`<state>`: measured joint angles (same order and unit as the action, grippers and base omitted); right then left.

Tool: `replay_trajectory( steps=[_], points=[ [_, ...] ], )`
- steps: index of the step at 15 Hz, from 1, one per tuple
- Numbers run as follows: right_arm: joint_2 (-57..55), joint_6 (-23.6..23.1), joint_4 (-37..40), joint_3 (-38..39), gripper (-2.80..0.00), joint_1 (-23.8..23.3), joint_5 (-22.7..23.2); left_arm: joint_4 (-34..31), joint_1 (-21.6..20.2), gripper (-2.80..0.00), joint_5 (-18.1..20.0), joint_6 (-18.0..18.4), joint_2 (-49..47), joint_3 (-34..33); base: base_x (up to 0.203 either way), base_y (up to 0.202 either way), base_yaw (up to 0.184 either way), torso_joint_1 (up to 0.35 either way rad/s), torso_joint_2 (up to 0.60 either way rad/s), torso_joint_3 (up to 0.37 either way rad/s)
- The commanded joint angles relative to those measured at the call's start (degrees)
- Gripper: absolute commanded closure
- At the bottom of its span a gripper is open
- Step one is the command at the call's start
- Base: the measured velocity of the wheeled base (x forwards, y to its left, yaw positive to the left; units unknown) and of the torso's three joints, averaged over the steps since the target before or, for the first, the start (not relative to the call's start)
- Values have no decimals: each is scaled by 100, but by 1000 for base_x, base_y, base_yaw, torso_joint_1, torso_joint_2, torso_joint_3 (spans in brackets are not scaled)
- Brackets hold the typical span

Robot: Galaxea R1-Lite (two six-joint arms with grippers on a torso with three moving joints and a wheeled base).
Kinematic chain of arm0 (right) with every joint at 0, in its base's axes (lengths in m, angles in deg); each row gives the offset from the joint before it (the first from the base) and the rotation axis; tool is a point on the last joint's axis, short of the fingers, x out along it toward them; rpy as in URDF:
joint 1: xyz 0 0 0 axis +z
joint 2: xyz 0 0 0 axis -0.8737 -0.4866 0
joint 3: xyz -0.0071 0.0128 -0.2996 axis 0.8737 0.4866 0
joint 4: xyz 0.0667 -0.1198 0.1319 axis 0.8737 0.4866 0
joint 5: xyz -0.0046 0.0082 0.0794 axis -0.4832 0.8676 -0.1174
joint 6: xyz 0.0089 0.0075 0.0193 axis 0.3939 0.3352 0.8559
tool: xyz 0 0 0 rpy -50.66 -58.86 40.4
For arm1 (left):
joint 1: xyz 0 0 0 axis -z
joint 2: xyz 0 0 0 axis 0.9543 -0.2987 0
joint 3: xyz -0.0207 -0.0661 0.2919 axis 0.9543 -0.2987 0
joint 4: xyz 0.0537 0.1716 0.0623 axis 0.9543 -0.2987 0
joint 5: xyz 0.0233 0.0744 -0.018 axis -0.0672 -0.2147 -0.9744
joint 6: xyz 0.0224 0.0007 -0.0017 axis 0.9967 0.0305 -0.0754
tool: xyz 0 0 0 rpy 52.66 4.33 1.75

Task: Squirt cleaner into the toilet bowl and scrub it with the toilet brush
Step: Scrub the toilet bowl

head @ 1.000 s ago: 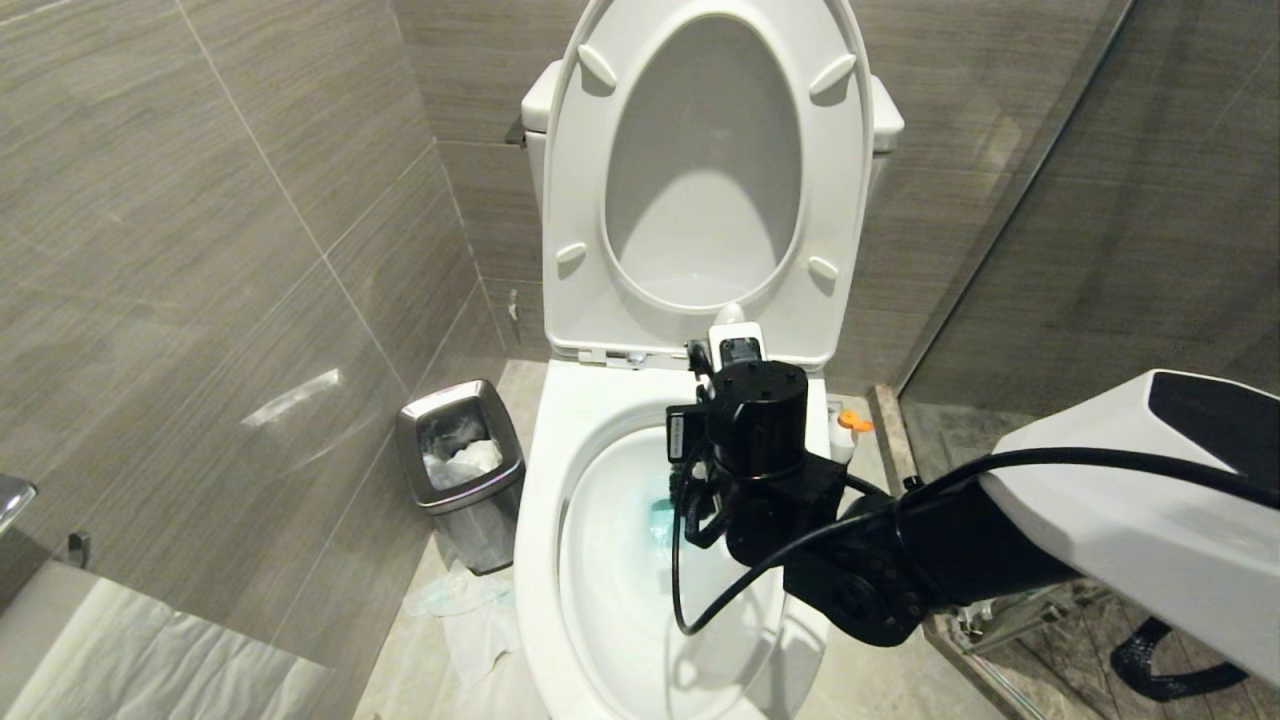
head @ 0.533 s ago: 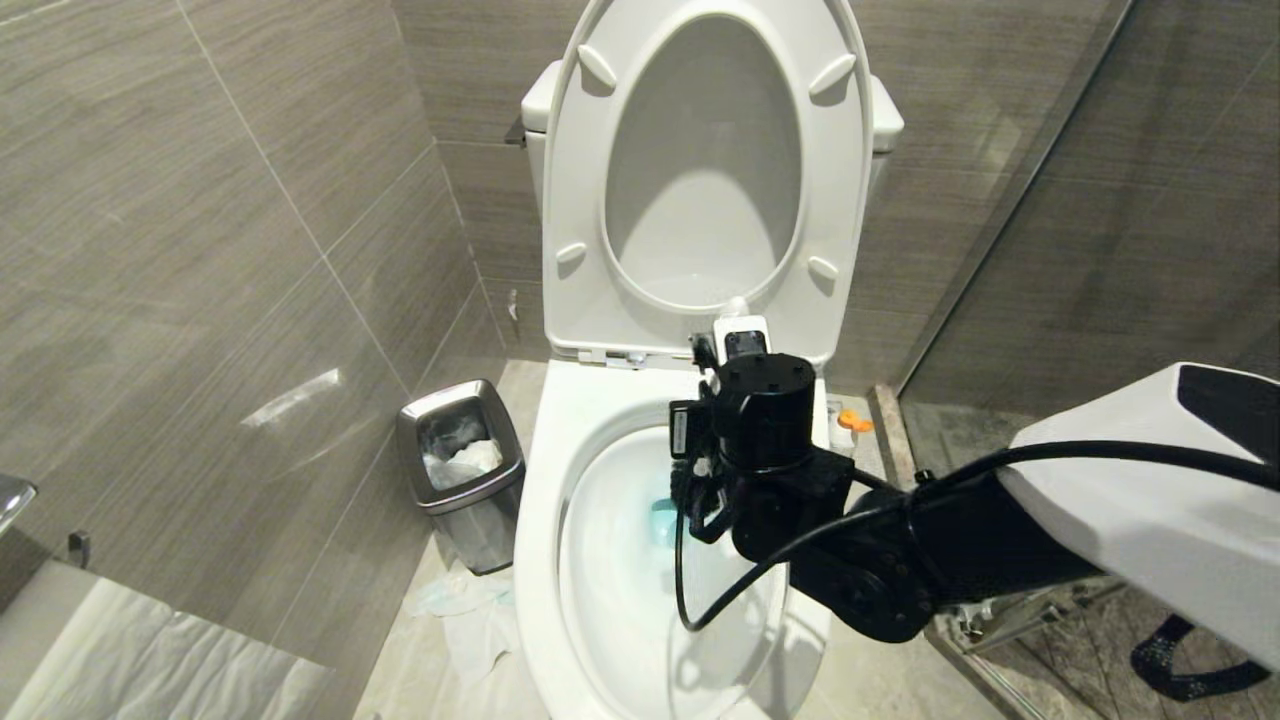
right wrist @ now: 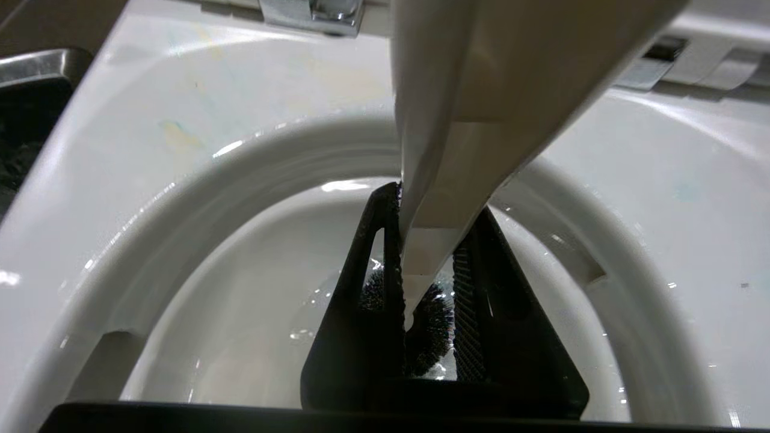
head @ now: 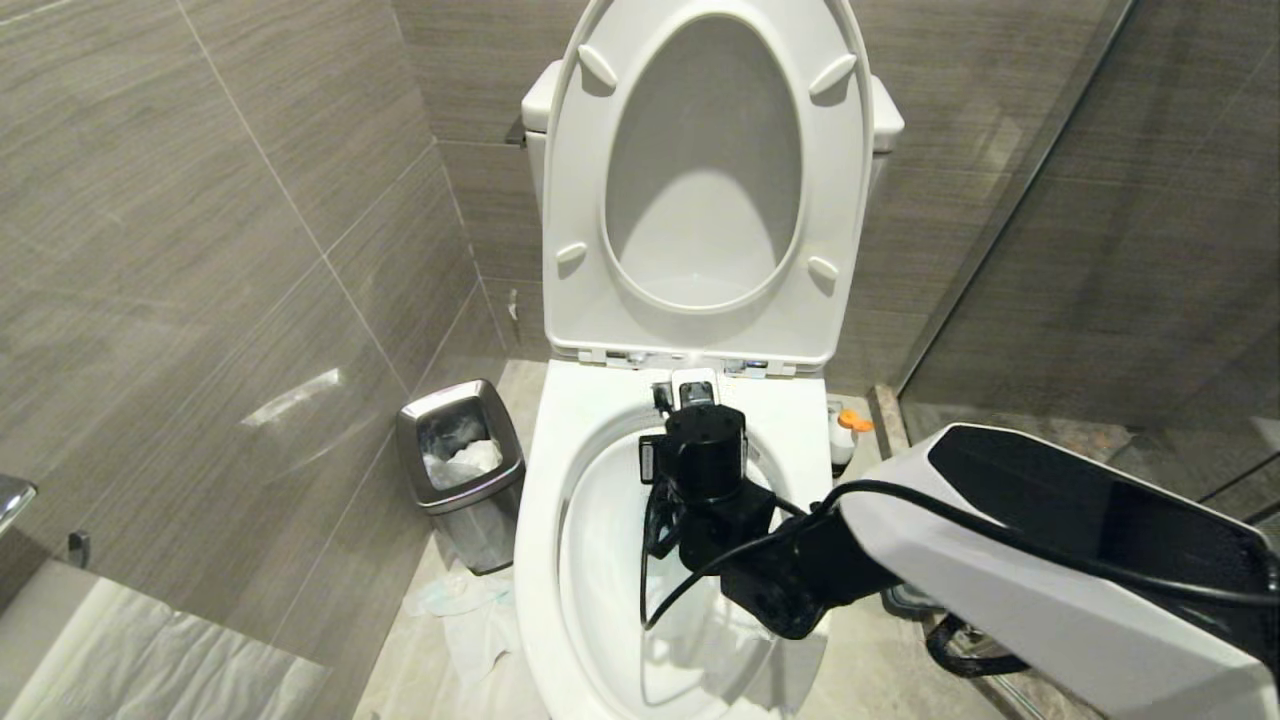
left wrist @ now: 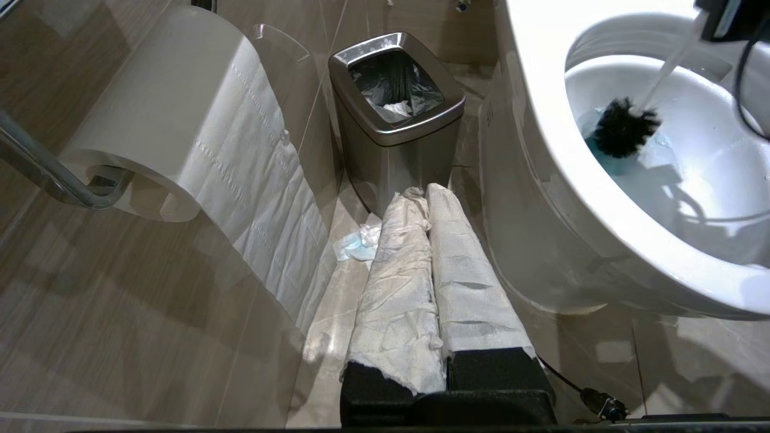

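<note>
Head view: the right gripper (head: 690,392) reaches over the toilet bowl (head: 545,500) from about four o'clock, its wrist hanging above the basin so the tool it carries can drop straight in; the fingers themselves are hidden beneath the black wrist housing here. The seat and lid (head: 705,180) stand upright at twelve o'clock, which leaves the whole basin open. The cleaner (head: 846,432) stands on the floor just beside the bowl at about three o'clock, orange nozzle up, out of the scrubbing path yet within reach. A steel bin (head: 460,470) sits at nine o'clock of the bowl.

Left wrist view: the left gripper (left wrist: 430,288), wrapped in white tissue, points nearly level toward the bin with its fingers pressed together, parked beside the bowl's outer wall and doing nothing. From here the toilet brush (left wrist: 622,127) is plain: its black head is down in the teal-blue liquid at the bottom of the basin, the pale handle slanting up toward the right arm. A paper roll (left wrist: 162,126) hangs on the wall rail.

Right wrist view: the right gripper's dark fingers (right wrist: 385,288) are clamped on the whitish handle, which runs between them down to the bristles. Gripping well up the handle keeps the fingers above the water, I judge, while the head works the basin's floor.
</note>
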<state>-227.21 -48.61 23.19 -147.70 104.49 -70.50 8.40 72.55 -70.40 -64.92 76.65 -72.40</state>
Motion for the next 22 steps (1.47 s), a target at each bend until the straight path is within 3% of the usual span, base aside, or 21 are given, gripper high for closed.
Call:
replay_trajectory(
  steps=[1, 4, 11, 16, 22],
  points=[
    [-489, -18, -111, -208, 0, -1, -32, -1, -1, 0, 0, -2, 0, 0, 0, 0, 0, 0, 0, 0],
    [99, -33, -94, -116, 0, 49, -51, -1, -1, 0, 0, -2, 0, 0, 0, 0, 0, 0, 0, 0],
    [2253, -25, 285, 1029, 0, 336, -58, -1, -1, 0, 0, -2, 0, 0, 0, 0, 0, 0, 0, 0],
    [1752, 7, 257, 960, 0, 349, -50, -1, -1, 0, 0, -2, 0, 0, 0, 0, 0, 0, 0, 0],
    [327, 164, -66, 585, 0, 344, -57, -1, -1, 0, 0, -2, 0, 0, 0, 0, 0, 0, 0, 0]
  ],
)
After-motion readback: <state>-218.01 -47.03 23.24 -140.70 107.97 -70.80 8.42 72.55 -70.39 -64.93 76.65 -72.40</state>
